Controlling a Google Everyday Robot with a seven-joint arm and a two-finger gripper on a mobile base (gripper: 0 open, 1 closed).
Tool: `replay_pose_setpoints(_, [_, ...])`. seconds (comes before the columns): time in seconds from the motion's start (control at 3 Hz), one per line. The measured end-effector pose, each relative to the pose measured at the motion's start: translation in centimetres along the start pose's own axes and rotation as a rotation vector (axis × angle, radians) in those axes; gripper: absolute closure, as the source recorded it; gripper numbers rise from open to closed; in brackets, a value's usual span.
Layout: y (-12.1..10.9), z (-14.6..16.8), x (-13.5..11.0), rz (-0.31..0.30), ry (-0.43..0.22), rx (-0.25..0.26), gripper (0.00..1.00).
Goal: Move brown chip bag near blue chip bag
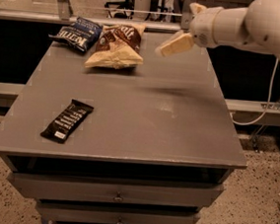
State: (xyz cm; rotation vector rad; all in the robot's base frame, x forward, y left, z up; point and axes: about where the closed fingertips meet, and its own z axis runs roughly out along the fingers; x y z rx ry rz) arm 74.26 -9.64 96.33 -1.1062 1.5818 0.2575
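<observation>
The brown chip bag (116, 47), dark brown on top and pale tan below, lies at the back left of the grey table (177, 132). Its left side is right next to the navy blue chip bag (77, 32) with white lettering, which sits at the back left corner. The gripper (172, 45) hovers above the table to the right of the brown bag, well apart from it and holding nothing. The white arm reaches in from the upper right.
A slim black snack bar (67, 120) lies on the front left of the table. Drawers (117, 197) sit under the tabletop. A railing and an office chair stand behind the table.
</observation>
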Motion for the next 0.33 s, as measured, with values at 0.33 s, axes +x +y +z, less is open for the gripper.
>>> replay_pose_setpoints(0.33, [-1.15,-2.17,1.45,-0.015,0.015,0.031,0.0])
